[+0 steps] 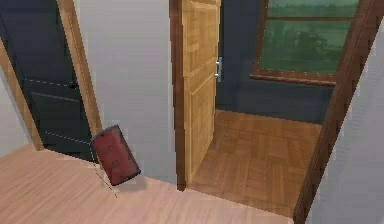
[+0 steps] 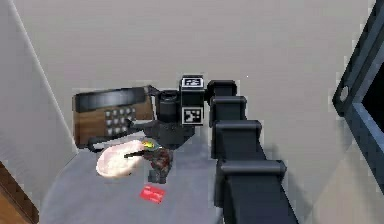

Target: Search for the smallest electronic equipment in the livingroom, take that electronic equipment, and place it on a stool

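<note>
— Wooden floor [image 1: 50,190] underfoot. Where is there room to move?
— In the forward view an open wooden door [image 1: 200,80] stands nearly edge-on at the middle. Right of it a gap leads onto more boards, running up to a dark blue wall under a window [image 1: 305,40]. A wooden frame post [image 1: 340,110] bounds that gap on the right.
— And to the left?
— A grey wall [image 1: 130,70], then a dark door [image 1: 45,80] set in a wood frame. A dark red flat thing [image 1: 115,155] leans tilted near the wall's foot, with thin pale lines beneath it.
— Where is the equipment?
— In the arm side view a brown device [image 2: 110,112] with a dark keypad panel sits tilted at the far end of the gripper [image 2: 155,118], close to a wall corner. Its lower edge comes near the grey tabletop [image 2: 100,195], so I cannot tell whether it is held, nor how the jaws stand.
— Anything beneath?
— A pinkish blob [image 2: 118,160] and a small dark red thing [image 2: 157,167], near each other.
— Any writing?
— The keys are too small to read. Two white squares [image 2: 192,113] with black marks sit at the end of the arm [image 2: 245,160].
</note>
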{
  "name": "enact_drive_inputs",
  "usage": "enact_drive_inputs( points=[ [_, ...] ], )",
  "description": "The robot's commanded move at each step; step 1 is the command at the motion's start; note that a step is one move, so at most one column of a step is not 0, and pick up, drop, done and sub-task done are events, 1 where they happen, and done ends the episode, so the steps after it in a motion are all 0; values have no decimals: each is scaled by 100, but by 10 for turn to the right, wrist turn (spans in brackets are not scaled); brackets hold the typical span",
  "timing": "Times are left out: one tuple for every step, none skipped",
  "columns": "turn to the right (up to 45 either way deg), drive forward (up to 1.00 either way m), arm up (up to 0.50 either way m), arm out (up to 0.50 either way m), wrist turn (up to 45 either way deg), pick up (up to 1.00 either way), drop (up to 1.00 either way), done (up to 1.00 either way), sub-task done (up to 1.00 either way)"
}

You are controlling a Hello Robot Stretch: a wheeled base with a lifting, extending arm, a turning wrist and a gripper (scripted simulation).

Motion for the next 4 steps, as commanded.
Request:
enact_drive_inputs(
  points=[
    [0, 0, 0, 0, -450, 0, 0, 0, 0],
    [0, 0, 0, 0, -300, 0, 0, 0, 0],
    [0, 0, 0, -16, 0, 0, 0, 0, 0],
    [-450, 0, 0, 0, 0, 0, 0, 0, 0]
  ],
)
